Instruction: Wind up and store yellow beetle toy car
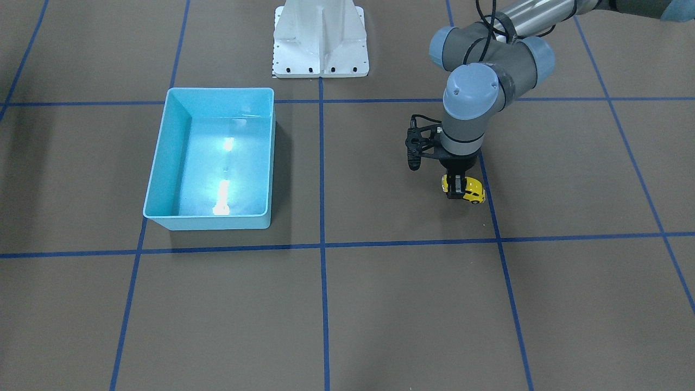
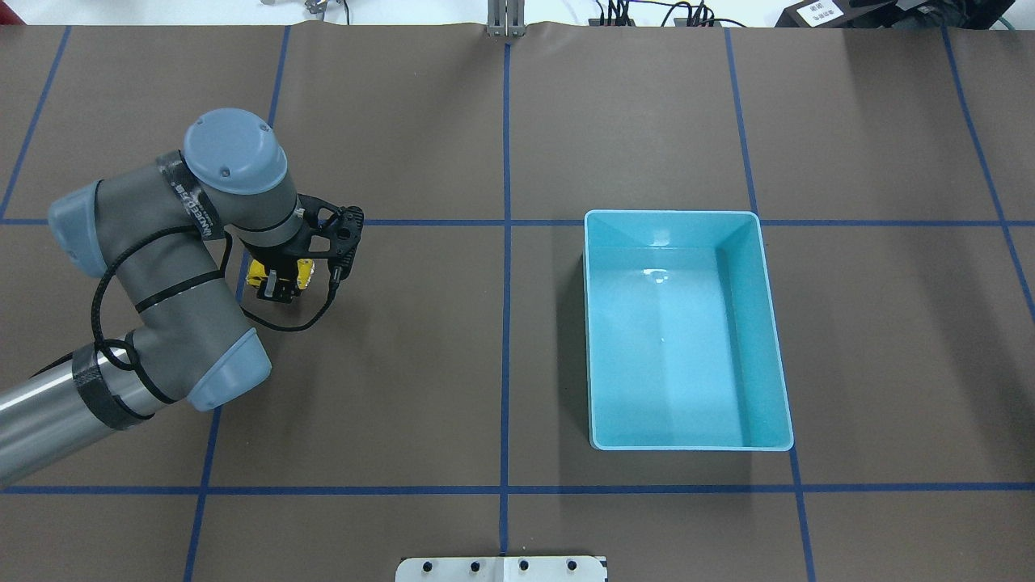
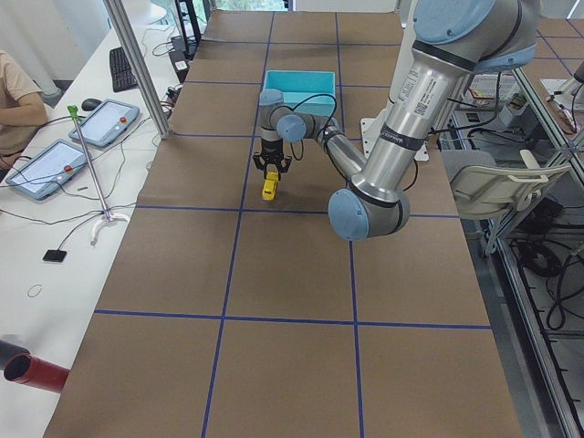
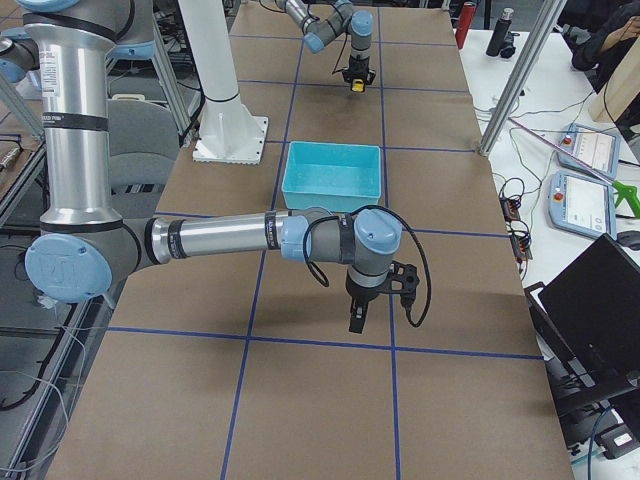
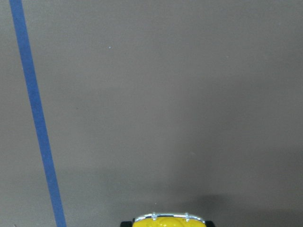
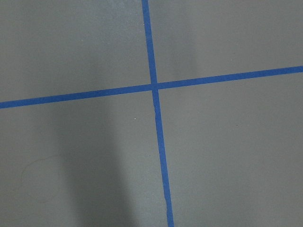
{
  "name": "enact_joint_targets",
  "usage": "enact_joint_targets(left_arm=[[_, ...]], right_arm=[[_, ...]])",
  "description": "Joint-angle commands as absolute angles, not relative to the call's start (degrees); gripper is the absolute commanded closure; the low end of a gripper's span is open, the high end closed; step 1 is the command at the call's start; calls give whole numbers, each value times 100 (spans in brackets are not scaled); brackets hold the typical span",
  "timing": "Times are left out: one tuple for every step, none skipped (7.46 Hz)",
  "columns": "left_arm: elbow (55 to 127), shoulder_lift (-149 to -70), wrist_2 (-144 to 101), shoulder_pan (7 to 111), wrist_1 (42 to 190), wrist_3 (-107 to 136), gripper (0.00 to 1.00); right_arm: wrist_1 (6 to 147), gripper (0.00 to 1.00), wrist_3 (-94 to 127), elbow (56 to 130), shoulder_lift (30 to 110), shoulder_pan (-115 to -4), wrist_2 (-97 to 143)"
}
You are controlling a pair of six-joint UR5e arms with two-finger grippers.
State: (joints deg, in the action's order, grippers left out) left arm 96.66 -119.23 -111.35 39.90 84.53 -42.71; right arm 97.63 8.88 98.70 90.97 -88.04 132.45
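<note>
The yellow beetle toy car (image 1: 473, 190) (image 2: 304, 273) sits low over the brown table, left of centre in the overhead view. My left gripper (image 1: 457, 190) (image 2: 275, 284) points straight down and is shut on it, a black finger crossing its roof. Only the car's chrome bumper (image 5: 169, 220) and a bit of its yellow body show at the bottom of the left wrist view. The light blue bin (image 1: 168, 157) (image 2: 671, 214) stands empty, well apart on the other half. My right gripper (image 4: 357, 322) hangs over bare table near the close end in the exterior right view; I cannot tell whether it is open or shut.
Blue tape lines (image 6: 154, 86) divide the table into squares. The white robot base plate (image 1: 320, 54) (image 2: 501, 570) is at the table's edge. A bench with tablets (image 3: 55, 164) and a seated person runs along the table side opposite the base.
</note>
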Motion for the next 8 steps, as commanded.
enact_joint_targets(left_arm=[[9668,-11822,-11460,4052,8438,-4369,100],[9720,-11656,-11504,4060,8446,-4264,100],[9816,-11506,-11496,4061,8446,-4176,100],[9817,-11505,-11453,4078,8446,-4166,100],[9809,-11496,-11417,4139,8446,-4131,100],[9782,-11505,-11286,4131,8446,-4140,100],[9774,-11514,-11120,4122,8446,-4131,100],[9704,-11522,-11101,4087,8446,-4122,100]], right_arm=[[9765,0,888,9870,9097,-8789,13245],[9765,0,888,9870,9097,-8789,13245],[9765,0,888,9870,9097,-8780,13245],[9765,0,888,9870,9097,-8780,13245],[9765,0,888,9870,9097,-8754,13245],[9765,0,888,9870,9097,-8754,13245],[9773,0,888,9870,9097,-8754,13245],[9773,0,896,9870,9097,-8754,13245]])
